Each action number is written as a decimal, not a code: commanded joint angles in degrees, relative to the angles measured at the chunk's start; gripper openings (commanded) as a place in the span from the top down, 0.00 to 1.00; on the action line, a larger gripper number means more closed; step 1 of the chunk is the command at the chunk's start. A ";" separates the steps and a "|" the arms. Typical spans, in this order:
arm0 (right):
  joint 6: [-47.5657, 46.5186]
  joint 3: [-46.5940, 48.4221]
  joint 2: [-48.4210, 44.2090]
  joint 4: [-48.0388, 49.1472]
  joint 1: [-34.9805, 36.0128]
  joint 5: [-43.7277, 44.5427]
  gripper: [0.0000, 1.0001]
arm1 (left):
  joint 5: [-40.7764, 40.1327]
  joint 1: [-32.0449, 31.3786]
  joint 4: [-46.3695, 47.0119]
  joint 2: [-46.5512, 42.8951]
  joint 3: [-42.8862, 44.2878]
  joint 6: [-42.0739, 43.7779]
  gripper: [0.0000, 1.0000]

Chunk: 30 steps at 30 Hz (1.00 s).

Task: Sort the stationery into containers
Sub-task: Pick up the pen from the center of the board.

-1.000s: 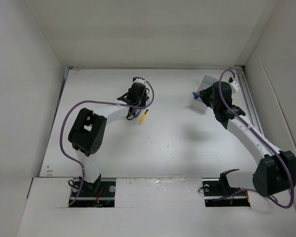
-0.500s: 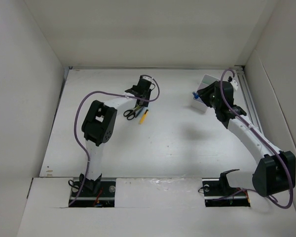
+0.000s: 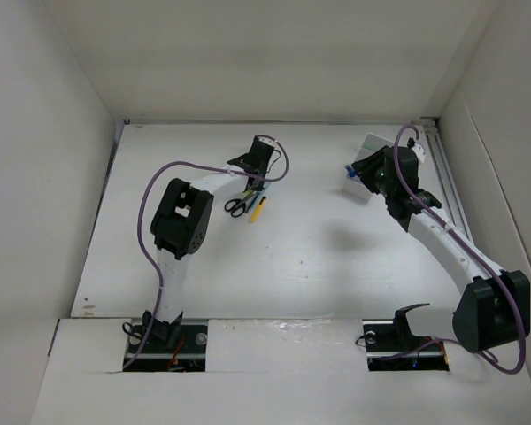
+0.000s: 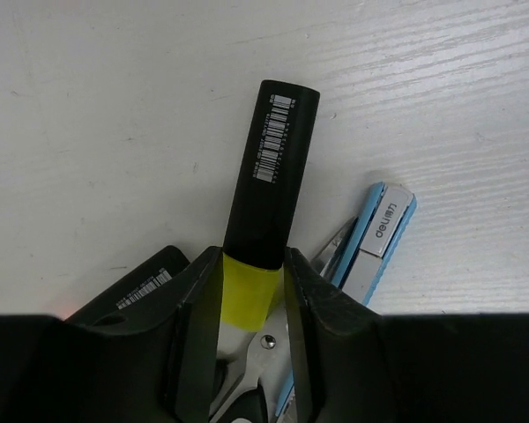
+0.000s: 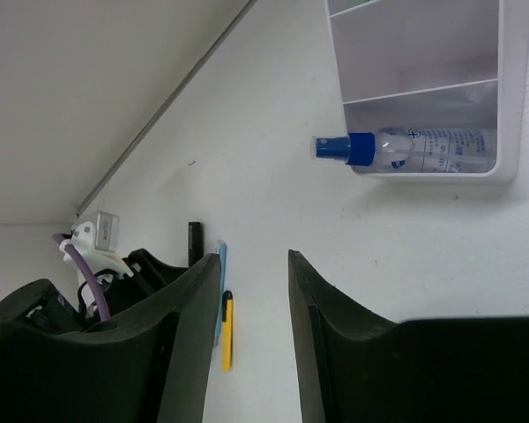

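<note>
My left gripper (image 4: 250, 264) is shut on the green-and-black highlighter (image 4: 273, 167), its jaws pressing the yellow-green band. Beneath it lie the black-handled scissors (image 4: 266, 344) and, to the right, the silver-blue utility knife. In the top view the left gripper (image 3: 253, 174) is above the scissors (image 3: 236, 206), with the short yellow stick (image 3: 258, 209) beside them. My right gripper (image 5: 253, 264) is open and empty, hovering near the white tray (image 5: 511, 88). The blue-capped bottle (image 5: 414, 148) lies in the tray's nearest compartment, with its nozzle poking over the rim.
The tray (image 3: 368, 147) sits at the back right near the side wall. White walls enclose the table on three sides. The yellow stick (image 5: 227, 330) and the utility knife lie side by side on the bare white surface.
My left gripper has shifted back and to the right, uncovering the scissors, and has since held still. The right arm has barely moved.
</note>
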 commanded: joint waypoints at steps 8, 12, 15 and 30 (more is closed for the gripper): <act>-1.14 0.62 -1.16 2.88 -0.36 -4.13 0.38 | 0.78 -0.10 2.35 -4.06 -2.92 -1.70 1.00; -2.28 1.16 0.06 2.88 -0.88 -9.92 0.37 | -0.01 -0.10 2.35 -8.44 -2.92 -3.28 1.00; -2.81 1.16 0.07 4.37 -1.49 -14.49 0.40 | 2.09 -0.10 4.63 -14.33 -5.81 -5.48 1.00; -3.86 1.68 5.34 9.82 -2.91 -33.58 0.34 | 8.51 -0.10 9.74 -23.06 -14.10 -9.36 0.67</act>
